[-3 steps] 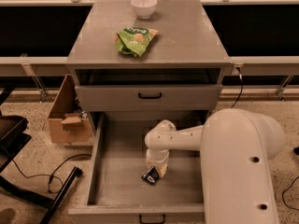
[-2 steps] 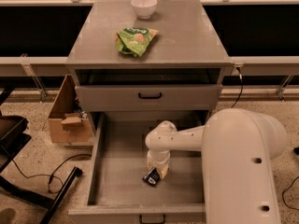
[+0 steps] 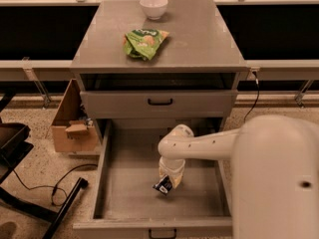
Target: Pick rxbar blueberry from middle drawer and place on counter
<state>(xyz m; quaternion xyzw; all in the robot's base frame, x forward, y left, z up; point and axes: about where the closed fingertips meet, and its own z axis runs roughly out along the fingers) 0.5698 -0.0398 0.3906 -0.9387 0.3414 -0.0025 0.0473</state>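
The middle drawer (image 3: 127, 195) is pulled fully open, with a plain grey floor. My gripper (image 3: 168, 182) reaches straight down into it on the white arm (image 3: 199, 146). It is shut on the rxbar blueberry (image 3: 162, 186), a small dark wrapper with white marks. The bar hangs tilted at the gripper's tip, just above the drawer floor near its middle. The counter (image 3: 199, 39) is the flat grey cabinet top above and behind the drawers.
A green snack bag (image 3: 143, 42) and a white bowl (image 3: 153, 7) sit on the counter's left and back. The upper drawer front (image 3: 199, 103) is shut. A cardboard box (image 3: 72, 126) and a black stand (image 3: 30, 203) are on the floor at the left.
The gripper and the bar have risen very slightly. Nothing else has moved.
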